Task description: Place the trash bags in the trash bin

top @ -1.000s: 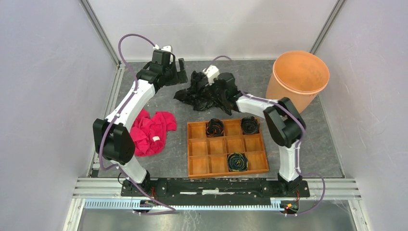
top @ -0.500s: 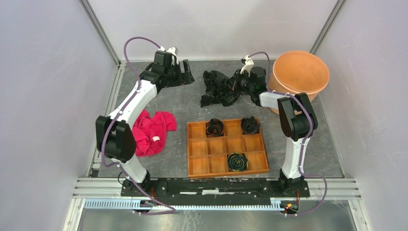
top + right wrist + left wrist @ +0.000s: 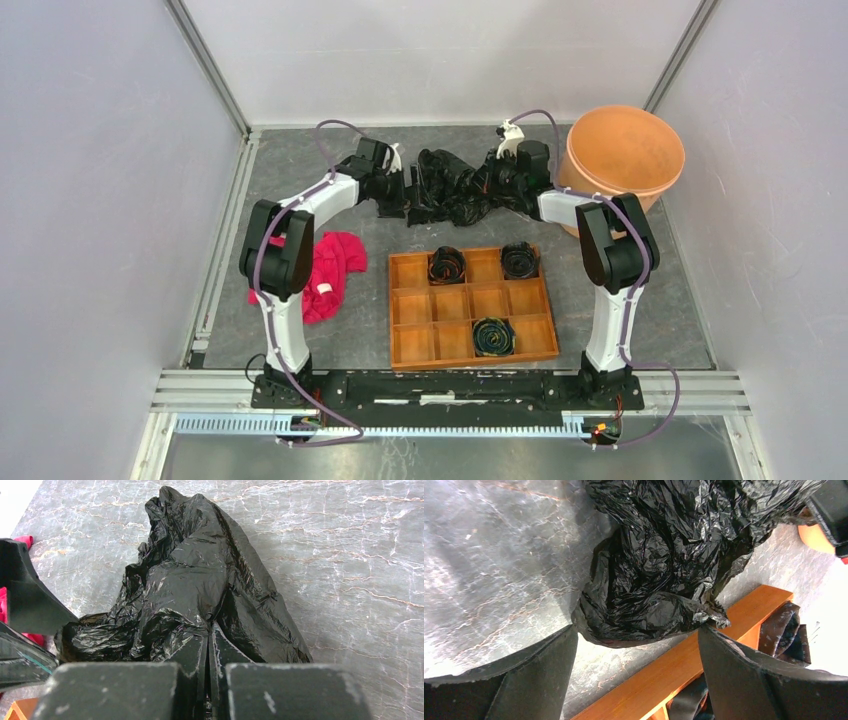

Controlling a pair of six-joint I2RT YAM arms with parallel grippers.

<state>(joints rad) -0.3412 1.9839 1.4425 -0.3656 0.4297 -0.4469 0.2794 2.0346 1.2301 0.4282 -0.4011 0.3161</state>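
Observation:
The black crinkly trash bag (image 3: 450,188) lies bunched on the grey table at the back, between my two grippers. It shows in the left wrist view (image 3: 664,565) and the right wrist view (image 3: 195,595). My right gripper (image 3: 497,180) is shut on the bag's right end, its fingers (image 3: 220,652) pressed together on the film. My left gripper (image 3: 398,190) is open at the bag's left end, its fingers (image 3: 539,665) astride a lower fold without pinching it. The pale orange trash bin (image 3: 622,160) stands upright at the back right, behind my right arm.
A compartmented wooden tray (image 3: 470,305) with three dark coiled bundles sits in front of the bag; its edge shows in the left wrist view (image 3: 704,660). A red cloth (image 3: 325,270) lies at the left beside my left arm. Cage walls stand on all sides.
My left arm has swung right and down from the back left corner to the bag's left end. My right gripper has pulled the bag toward the bin and now holds still.

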